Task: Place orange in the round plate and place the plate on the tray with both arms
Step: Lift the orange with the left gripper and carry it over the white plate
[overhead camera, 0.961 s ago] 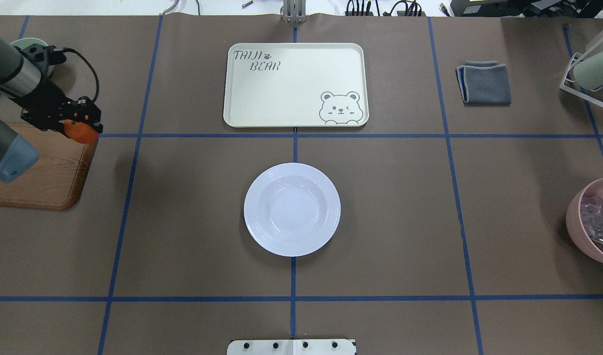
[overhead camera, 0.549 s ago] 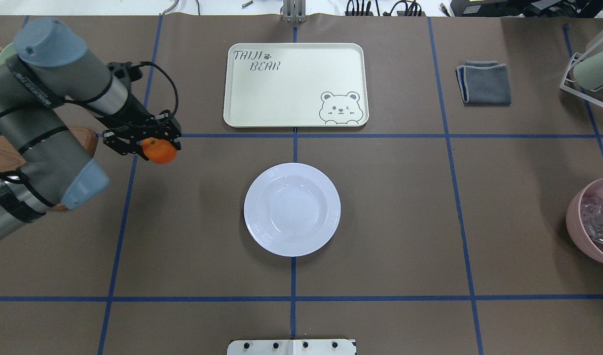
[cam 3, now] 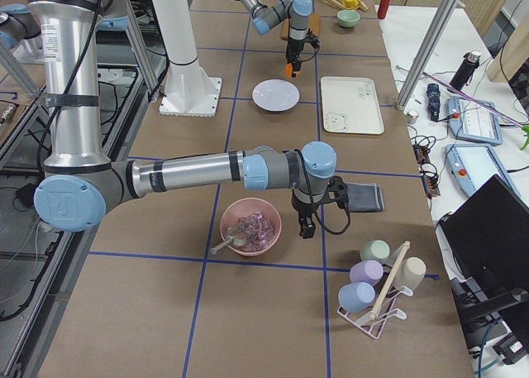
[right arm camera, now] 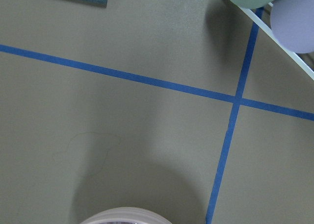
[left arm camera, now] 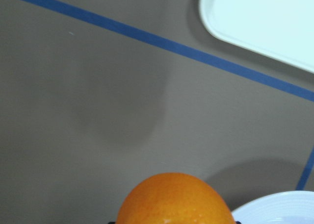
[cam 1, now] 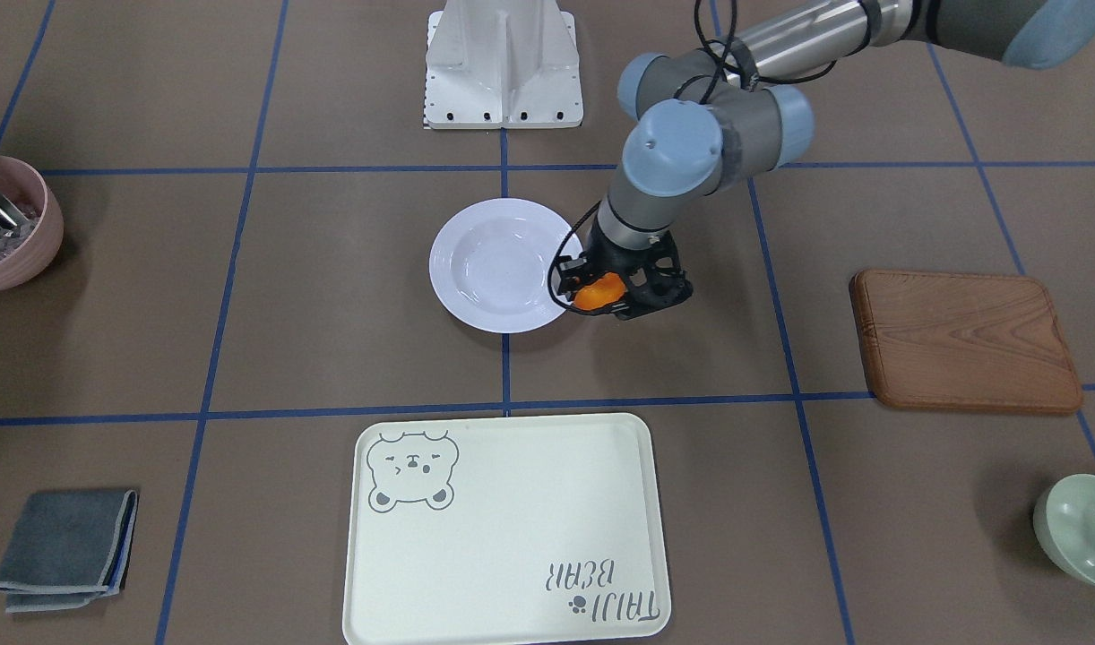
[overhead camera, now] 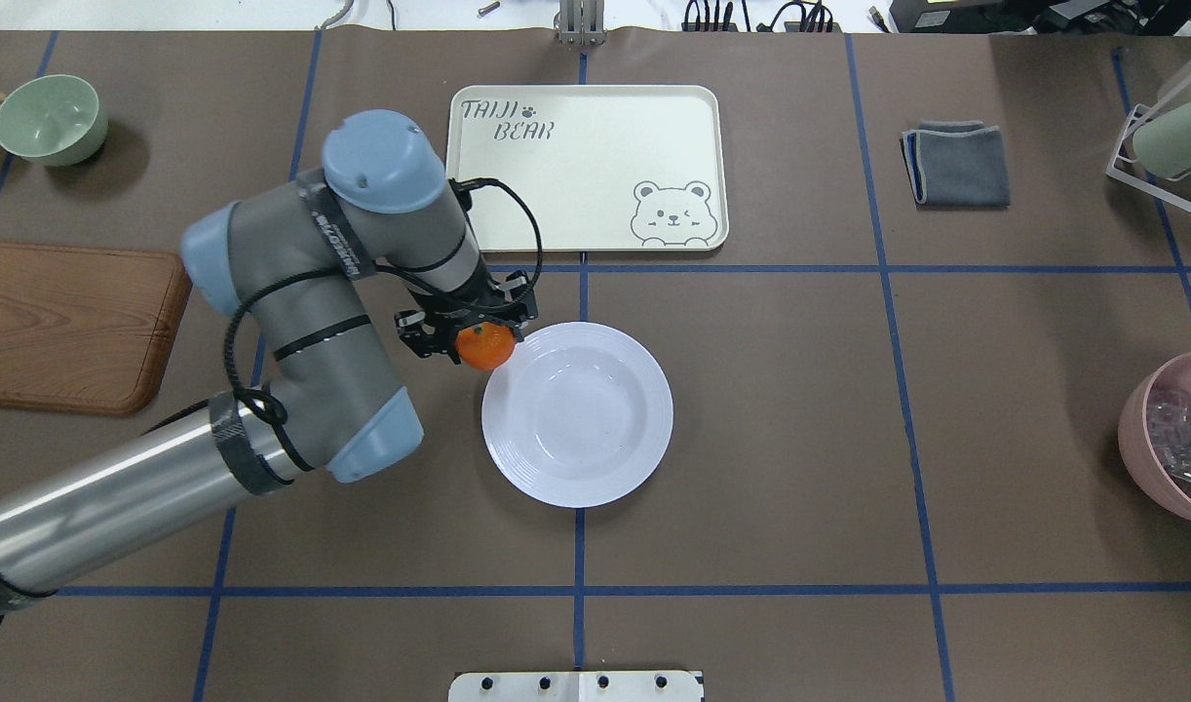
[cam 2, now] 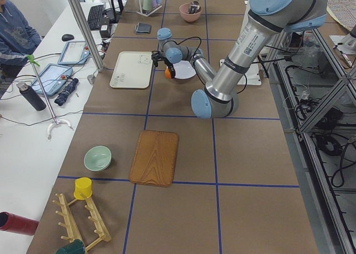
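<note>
Orange peel shows between black jaws: the orange (overhead camera: 485,346) is pinched in the left gripper (overhead camera: 471,331), with the jaws closed on its sides and part of the fruit showing clear of them. The fruit is off the table, held over the plate (overhead camera: 595,429) at its rim, on the robot's left and on the side nearer the tray (overhead camera: 581,166). Left wrist view agrees: peel at the bottom edge, plate rim just entering beside it.

Step in hand, as I judge it: carry to the plate's centre, then release. You should run the gripper inward until the orange is above the sunken middle, not the ridged rim. Come down low before opening. A round fruit let go from height, or onto the slope, will likely roll out. Part the jaws gently, then lift straight up.

Right gripper (cam 3: 307,226) hangs beside the pink bowl (cam 3: 250,227), well apart from the plate. Its jaws are spread wide.
</note>
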Robot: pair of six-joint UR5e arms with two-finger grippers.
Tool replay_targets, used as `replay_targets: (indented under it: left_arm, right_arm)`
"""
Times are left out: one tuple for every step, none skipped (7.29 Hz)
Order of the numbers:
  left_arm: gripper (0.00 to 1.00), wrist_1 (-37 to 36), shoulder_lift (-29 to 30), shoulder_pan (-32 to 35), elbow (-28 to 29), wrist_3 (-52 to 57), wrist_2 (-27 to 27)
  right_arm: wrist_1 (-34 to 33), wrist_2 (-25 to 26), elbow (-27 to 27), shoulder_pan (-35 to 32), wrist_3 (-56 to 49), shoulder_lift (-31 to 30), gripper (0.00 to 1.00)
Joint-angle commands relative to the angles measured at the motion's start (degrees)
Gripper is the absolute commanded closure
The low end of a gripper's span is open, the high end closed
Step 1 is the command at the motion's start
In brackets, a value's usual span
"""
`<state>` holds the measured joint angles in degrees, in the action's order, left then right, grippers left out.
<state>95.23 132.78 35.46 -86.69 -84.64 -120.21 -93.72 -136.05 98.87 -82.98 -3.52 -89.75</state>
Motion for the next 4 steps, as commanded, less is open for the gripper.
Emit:
replay_targets:
  left_arm:
    - [1.00, -0.2, 4.4, -2.3, 2.7, -3.4, 1.6]
    - [1.00, -0.2, 4.6, -3.5, 2.8, -4.2, 1.7]
    - [1.00, -0.2, 4.6, -4.1, 2.8, -4.3, 2.0]
    - [1.00, -0.2, 4.7, -5.9, 2.9, -4.4, 3.3]
  right_arm:
    - [-0.1, -0.3, 0.4, 0.0, 0.0, -0.1, 0.00]
    - [-0.1, -0.3, 0.5, 0.0, 0.0, -0.1, 0.00]
    - [-0.1, -0.3, 0.7, 0.0, 0.1, -0.1, 0.00]
    - [-0.1, -0.4, 0.8, 0.0, 0.1, -0.1, 0.00]
